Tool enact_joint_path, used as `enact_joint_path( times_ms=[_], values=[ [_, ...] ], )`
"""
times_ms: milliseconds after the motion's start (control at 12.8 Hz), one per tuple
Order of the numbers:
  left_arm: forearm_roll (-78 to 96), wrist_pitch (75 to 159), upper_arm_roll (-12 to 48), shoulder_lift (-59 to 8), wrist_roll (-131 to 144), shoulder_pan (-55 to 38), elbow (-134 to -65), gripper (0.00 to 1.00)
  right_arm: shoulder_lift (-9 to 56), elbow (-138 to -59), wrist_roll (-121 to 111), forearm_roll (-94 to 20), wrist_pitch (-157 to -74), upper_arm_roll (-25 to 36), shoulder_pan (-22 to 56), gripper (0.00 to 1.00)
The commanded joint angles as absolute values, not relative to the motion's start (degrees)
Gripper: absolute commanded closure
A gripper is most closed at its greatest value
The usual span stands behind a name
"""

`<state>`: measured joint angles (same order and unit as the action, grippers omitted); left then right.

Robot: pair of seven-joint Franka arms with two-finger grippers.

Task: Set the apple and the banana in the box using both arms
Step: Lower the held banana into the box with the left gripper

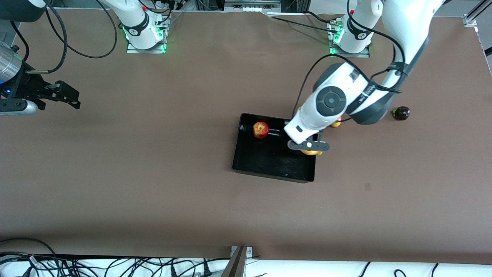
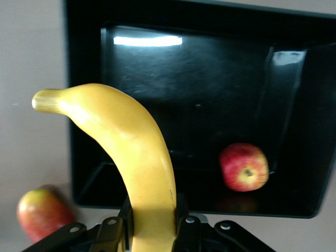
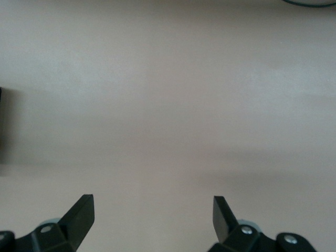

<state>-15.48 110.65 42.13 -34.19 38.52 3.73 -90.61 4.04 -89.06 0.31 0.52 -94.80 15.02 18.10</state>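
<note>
The banana (image 1: 312, 152) hangs over the box (image 1: 246, 161) edge, apple (image 1: 260, 130) already inside. Left wrist view: left gripper (image 2: 152, 226) clamps the banana (image 2: 131, 157); released early, it could straddle the wall. Right wrist view: right gripper (image 3: 153, 212) waits, fingers spread.

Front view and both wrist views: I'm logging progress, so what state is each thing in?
apple: lying in the box.
banana: held up over the box's edge.
box: holds only the apple.
left gripper: shut on the banana.
right gripper: open, empty, waiting over bare table.
</note>
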Motion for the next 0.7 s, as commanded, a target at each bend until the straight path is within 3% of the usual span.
enact_joint_path(
  times_ms=[0, 626],
  values=[
    [-18.26, 117.13, 40.87, -39.01, 41.73, 1.32, -89.21, 1.0, 4.48, -87.89, 0.62, 0.35, -94.48, 14.5, 17.49, 0.0],
    [-31.8, 126.91, 37.88, -48.51, 52.37, -1.4, -89.12, 1.0, 4.48, -87.98, 0.62, 0.35, -94.48, 14.5, 17.49, 0.0]
  ],
)
